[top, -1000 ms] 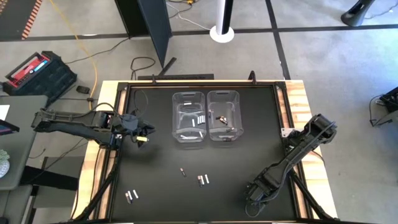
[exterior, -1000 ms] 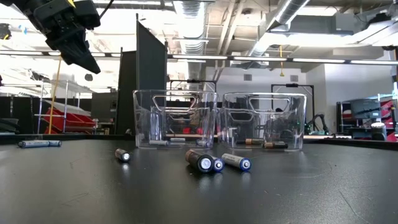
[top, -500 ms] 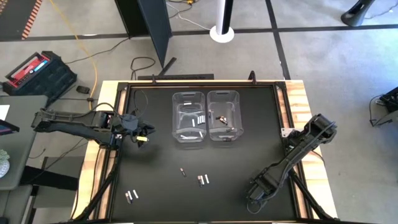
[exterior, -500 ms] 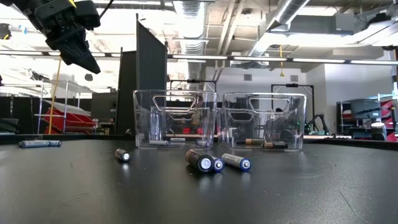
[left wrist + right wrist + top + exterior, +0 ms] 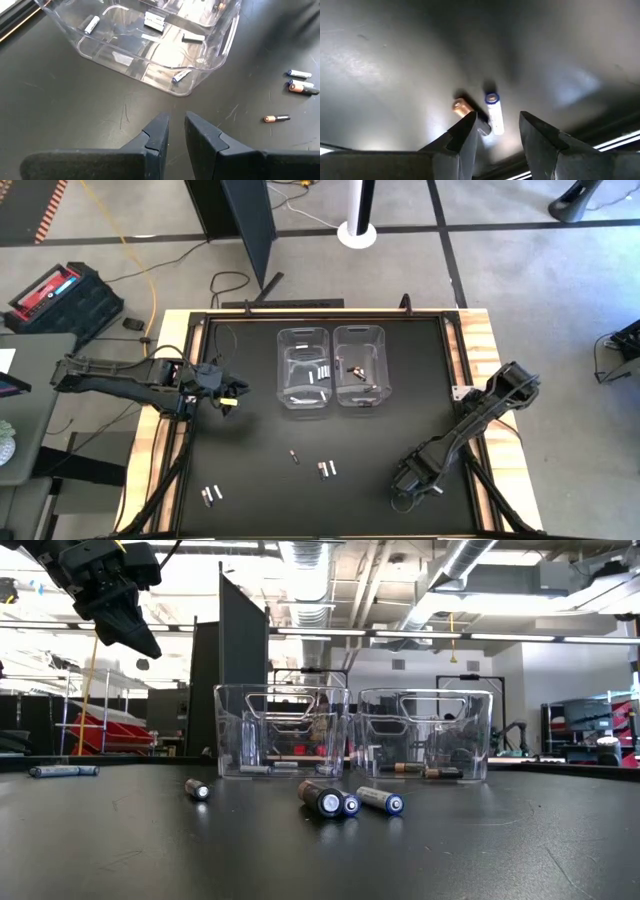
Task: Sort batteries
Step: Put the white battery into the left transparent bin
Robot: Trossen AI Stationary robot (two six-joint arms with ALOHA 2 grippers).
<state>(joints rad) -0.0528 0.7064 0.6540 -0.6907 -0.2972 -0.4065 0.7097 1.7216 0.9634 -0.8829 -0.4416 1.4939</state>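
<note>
Batteries [image 5: 330, 802]: about 9 loose, beside 2 bins [image 5: 283, 730].

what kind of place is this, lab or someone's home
Most likely a robotics lab or workshop: exposed ceiling ducts, a red toolbox on the taped concrete floor, and a black worktable with two clear bins.

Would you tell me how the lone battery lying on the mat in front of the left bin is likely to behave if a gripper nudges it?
The lone battery is a small smooth cylinder lying on its side on the flat black mat, so it would probably roll if pushed sideways. Its casing looks hard and glossy, so it is likely stiff and may slip between fingers.
</note>
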